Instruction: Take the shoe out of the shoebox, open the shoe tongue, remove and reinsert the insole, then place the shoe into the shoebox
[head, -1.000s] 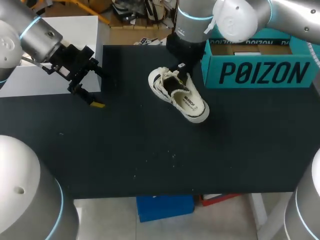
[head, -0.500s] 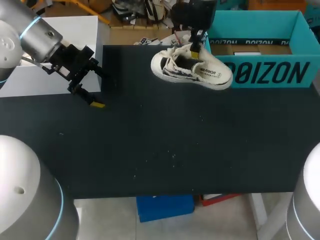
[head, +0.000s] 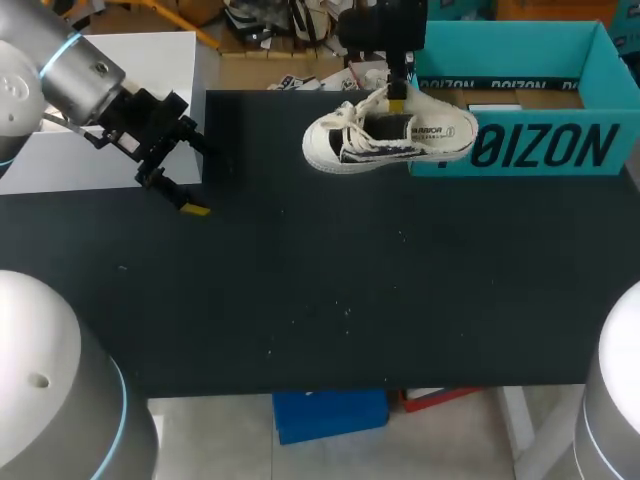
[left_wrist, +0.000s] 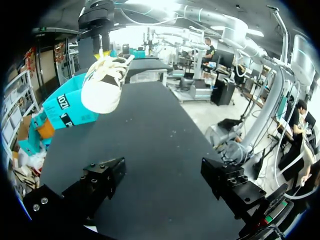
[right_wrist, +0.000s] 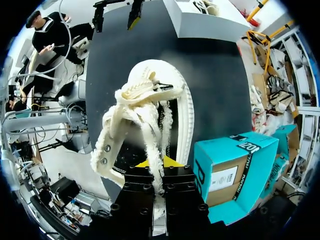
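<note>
1. Right, my right gripper (head: 398, 100), at the top centre of the frame, is pinched narrow on the shoe (head: 390, 140) at its far side wall, by the edge of the opening. The shoe hangs from it, clear of the table (head: 300, 300).
2. The shoe's long axis runs left to right across the frame, toe left and heel right. The heel overlaps the near wall of the shoebox (head: 540, 150) in the upper right.
3. So the box lies right of the shoe and beyond it, its long side roughly parallel to the shoe. If the shoe goes in, I judge little turning is needed, but the heel must first clear that wall.
4. My left gripper (left_wrist: 164, 175), at the frame's left, is wide and empty, well apart from the shoe. The right arm is far nearer.
5. Room to move lies toward the lower middle and left. The box wall and the table's far edge crowd my right arm.
</note>
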